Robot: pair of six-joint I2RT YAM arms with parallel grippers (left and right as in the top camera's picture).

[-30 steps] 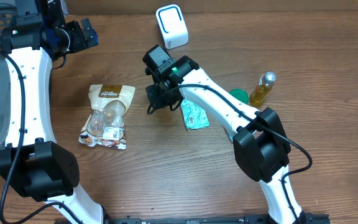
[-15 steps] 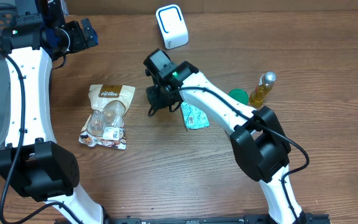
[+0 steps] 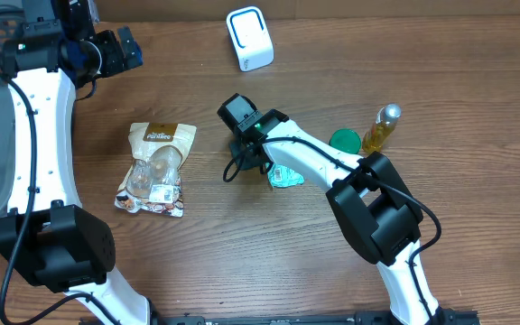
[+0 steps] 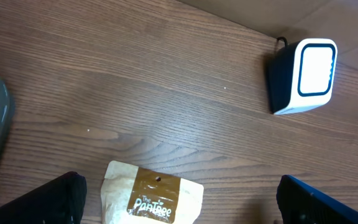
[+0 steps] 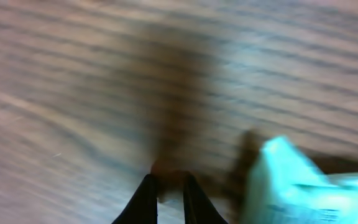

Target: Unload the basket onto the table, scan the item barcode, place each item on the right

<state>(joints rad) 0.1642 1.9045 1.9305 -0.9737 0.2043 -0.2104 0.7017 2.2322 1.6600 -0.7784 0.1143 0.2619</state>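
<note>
Brown wood-grain tabletop (image 3: 441,72) fills the overhead view, with both arms reaching in from the 6 o'clock edge.

The white scanner (image 3: 249,38) stands at 12 o'clock, near the far edge. It also shows in the left wrist view, at 2 o'clock, with its blue-ringed window in sight.

The teal packet (image 3: 285,175) lies flat close to the middle of the table, a little toward 4 o'clock. The right arm hides part of it from above.

The right gripper (image 5: 168,183) points down at the wood just beside the packet's 9 o'clock end. Its wrist view is blurred. The two dark fingertips (image 5: 146,186) stand almost together with only a thin slit between them, and nothing is in that slit. The packet's pale corner sits at 4 o'clock from the tips. I cannot tell whether it touches them.

The left gripper (image 3: 126,50) hangs at 10 o'clock, well apart from the packet. Its jaws are spread wide and hold nothing.

A snack pouch (image 3: 156,167) with a brown header lies flat at 9 o'clock. A green lid (image 3: 344,141) and a small bottle of yellow liquid (image 3: 383,129) sit together at 3 o'clock, the bottle just beyond the lid.
</note>
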